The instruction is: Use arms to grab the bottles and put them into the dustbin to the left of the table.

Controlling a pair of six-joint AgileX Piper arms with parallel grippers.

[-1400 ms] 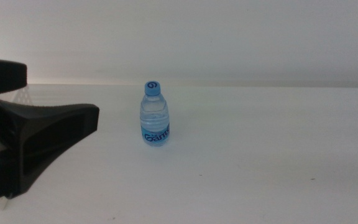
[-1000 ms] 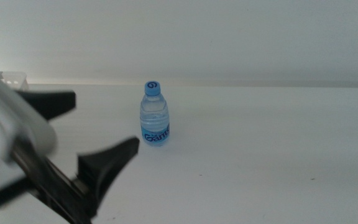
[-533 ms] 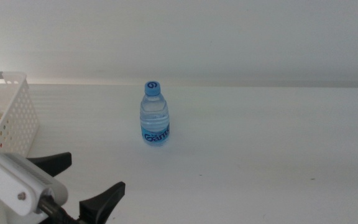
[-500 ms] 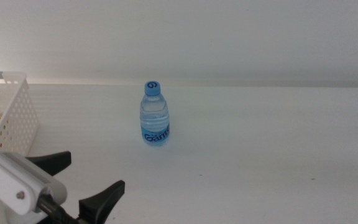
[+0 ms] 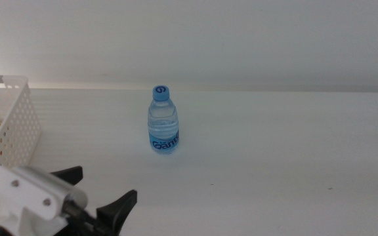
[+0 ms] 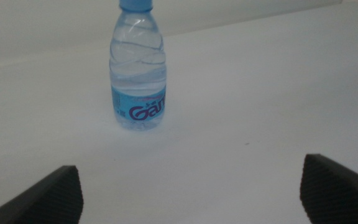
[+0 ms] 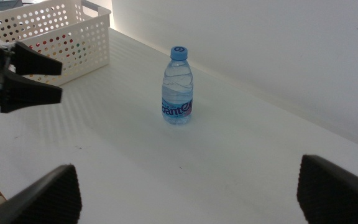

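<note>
The left claw [image 5: 104,196] sits at the lower left of the middle view, jaws apart and empty, low over the bench [image 5: 274,164]. The bottle [image 5: 163,120] stands upright at centre frame, well apart from it. The bin [image 5: 8,134] is at the left edge. The right claw [image 7: 185,199] is also spread, holding nothing.

A plain pale wall [image 5: 241,39] is filling the upper part of the middle view, from nine o'clock across to three o'clock, bare and evenly lit. A warmer, brighter band of light is glowing along its foot toward ten o'clock, where it is meeting the matte white counter [image 5: 287,164] spreading below.
</note>
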